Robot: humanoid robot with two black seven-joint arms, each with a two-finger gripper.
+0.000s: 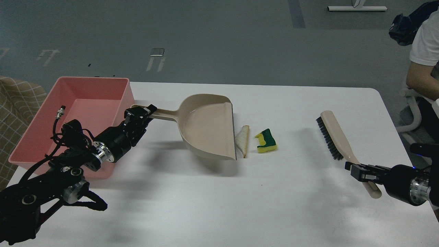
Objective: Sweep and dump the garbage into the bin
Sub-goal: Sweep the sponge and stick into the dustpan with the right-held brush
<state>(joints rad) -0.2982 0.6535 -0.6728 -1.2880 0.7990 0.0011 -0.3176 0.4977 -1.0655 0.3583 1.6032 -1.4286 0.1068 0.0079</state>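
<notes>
My left gripper (143, 113) is shut on the handle of the beige dustpan (207, 127), whose open lip faces right. The whitish strip with a tan edge (242, 140) lies right at that lip. The yellow sponge chunk with a green top (266, 141) lies just right of the strip. My right gripper (360, 170) is shut on the handle of the beige black-bristled brush (334, 137) and holds it raised at the right. The pink bin (72, 113) stands at the table's left edge, behind my left arm.
A person in a white shirt (423, 58) sits at the right beyond the table edge. A chair with checked fabric (17, 99) is left of the bin. The white table (219, 199) ends close behind the bin and dustpan.
</notes>
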